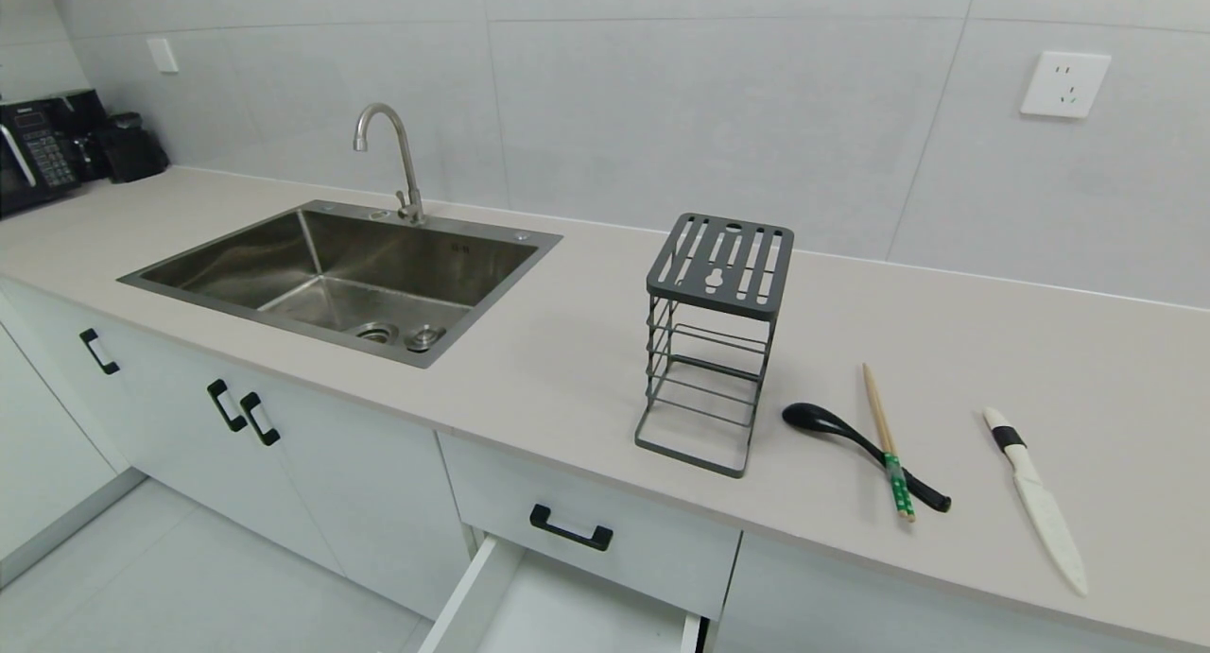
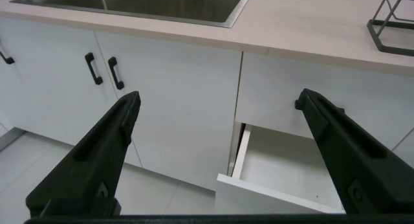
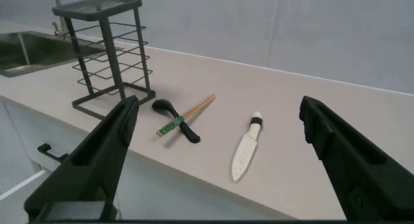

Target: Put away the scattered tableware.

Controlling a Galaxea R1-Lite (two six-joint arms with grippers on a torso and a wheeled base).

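On the counter stands a grey wire utensil rack with a slotted top. To its right lie a black spoon, a pair of wooden chopsticks crossing the spoon's handle, and a white knife with a black band. My right gripper is open, held off the counter's front edge and facing these utensils. My left gripper is open too, above counter height in front of the cabinets, facing a partly pulled-out white drawer.
A steel sink with a faucet sits at the counter's left. Cabinet doors with black handles are below it. A black appliance stands far left. A wall socket is at upper right.
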